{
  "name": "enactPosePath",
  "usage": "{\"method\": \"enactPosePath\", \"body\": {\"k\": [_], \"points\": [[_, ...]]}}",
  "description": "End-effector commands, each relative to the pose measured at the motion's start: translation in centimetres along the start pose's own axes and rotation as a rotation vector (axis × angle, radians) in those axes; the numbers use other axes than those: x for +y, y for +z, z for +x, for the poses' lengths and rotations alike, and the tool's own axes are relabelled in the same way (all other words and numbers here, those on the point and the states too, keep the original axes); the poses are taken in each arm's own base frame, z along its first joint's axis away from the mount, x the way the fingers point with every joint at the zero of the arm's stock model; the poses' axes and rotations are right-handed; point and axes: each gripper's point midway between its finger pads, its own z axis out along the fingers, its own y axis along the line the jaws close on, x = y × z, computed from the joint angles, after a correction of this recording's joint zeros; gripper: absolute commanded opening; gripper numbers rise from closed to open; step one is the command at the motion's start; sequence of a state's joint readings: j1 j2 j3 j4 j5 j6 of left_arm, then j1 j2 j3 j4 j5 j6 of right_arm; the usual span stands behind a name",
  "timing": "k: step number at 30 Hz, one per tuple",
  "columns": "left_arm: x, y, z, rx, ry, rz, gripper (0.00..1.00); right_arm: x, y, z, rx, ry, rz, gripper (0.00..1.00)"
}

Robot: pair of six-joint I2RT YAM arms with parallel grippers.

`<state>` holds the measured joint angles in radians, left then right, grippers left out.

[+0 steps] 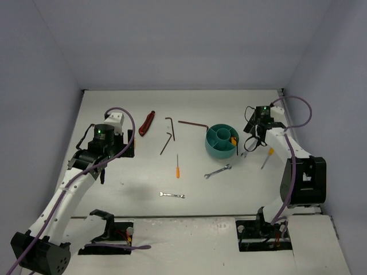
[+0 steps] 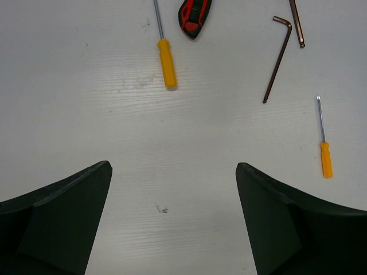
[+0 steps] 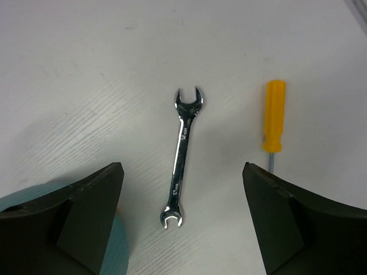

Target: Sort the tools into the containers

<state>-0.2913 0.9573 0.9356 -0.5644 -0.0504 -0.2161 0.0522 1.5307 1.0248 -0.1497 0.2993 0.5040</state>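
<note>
My right pincer (image 3: 181, 172), fingers wide apart and empty, hangs over the wrench (image 3: 183, 156) lying flat on the table (image 3: 86, 69) just beside the tub (image 3: 121, 252); risk: tub-side finger snags the rim on descent, or pads skid off thin steel.

Teal tub (image 1: 217, 153), silver wrench (image 3: 182, 157), orange screwdriver (image 3: 274, 123)

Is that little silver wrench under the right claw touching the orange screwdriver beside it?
Apart. The right wrist view shows a plain strip of table between the wrench and the screwdriver.
</note>
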Motion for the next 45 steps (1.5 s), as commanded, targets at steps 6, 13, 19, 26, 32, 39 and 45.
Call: {"method": "enactPosePath", "body": {"k": [6,13,19,26,32,39,45], "points": [[-0.6,-0.2,-1.3,-0.044,-0.012,0.037,0.87,-0.6,3.8,0.9,0.103,0.071,0.092,0.6],[-0.4,-0.2,-1.2,-0.043,-0.012,0.029,0.87,-2.0,6.3,3.0,0.192,0.06,0.144,0.56],[-0.6,0.0,-1.0,-0.031,-0.011,0.036,0.87,-1.7,7.6,4.3,0.24,0.058,0.146,0.49],[-0.5,-0.1,-1.0,-0.032,-0.008,0.033,0.87,-1.7,8.3,5.7,0.28,0.06,0.151,0.31],[-0.6,0.0,-1.0,-0.03,-0.009,0.037,0.87,-2.3,8.1,6.2,0.292,0.047,0.155,0.0],[-0.6,0.1,-0.9,-0.025,-0.008,0.036,0.87,-0.4,5.9,1.7,0.176,0.011,0.048,0.0],[-0.5,0.1,-0.9,-0.024,-0.01,0.03,0.87,1.5,3.1,-2.2,0.058,-0.049,-0.076,0.0]]}}
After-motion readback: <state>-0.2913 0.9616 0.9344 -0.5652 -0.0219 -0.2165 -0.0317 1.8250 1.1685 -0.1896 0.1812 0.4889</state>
